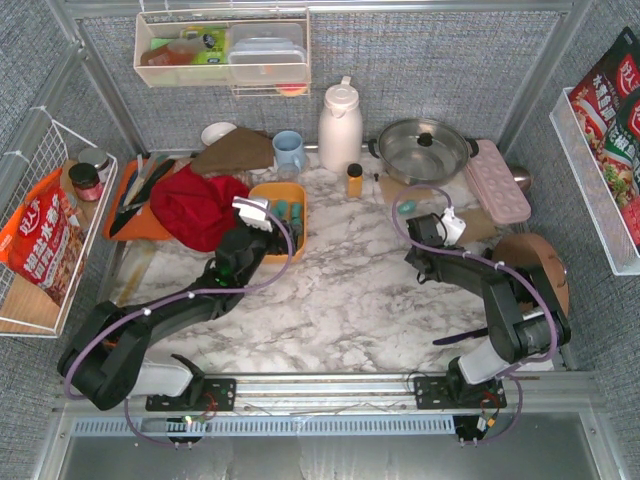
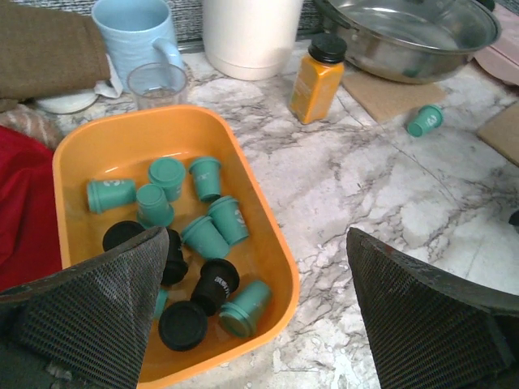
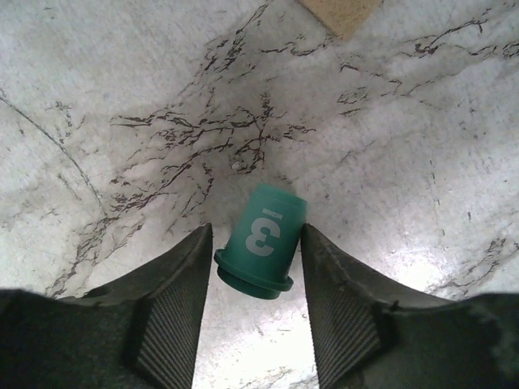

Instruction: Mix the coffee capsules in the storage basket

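Note:
The orange-yellow storage basket [image 2: 280,243] sits on the marble and holds several coffee capsules, teal ones [image 2: 215,235] and a few black ones [image 2: 212,284], lying jumbled. My left gripper [image 2: 258,237] hangs open over the basket's right rim, one finger above the capsules and the other above the marble. From the top view the basket [image 1: 290,192] is left of centre. My right gripper [image 3: 256,231] is closing on a teal capsule [image 3: 263,239] marked "3", low over the marble, a finger on each side. In the left wrist view, one teal capsule [image 2: 425,120] lies outside the basket.
An amber bottle [image 2: 315,77], a blue mug [image 2: 138,36] and a small glass [image 2: 156,81] stand just beyond the basket. A red cloth [image 1: 195,205] lies to its left. A white thermos [image 1: 339,125], a steel pot [image 1: 422,148] and a pink egg tray [image 1: 497,180] line the back.

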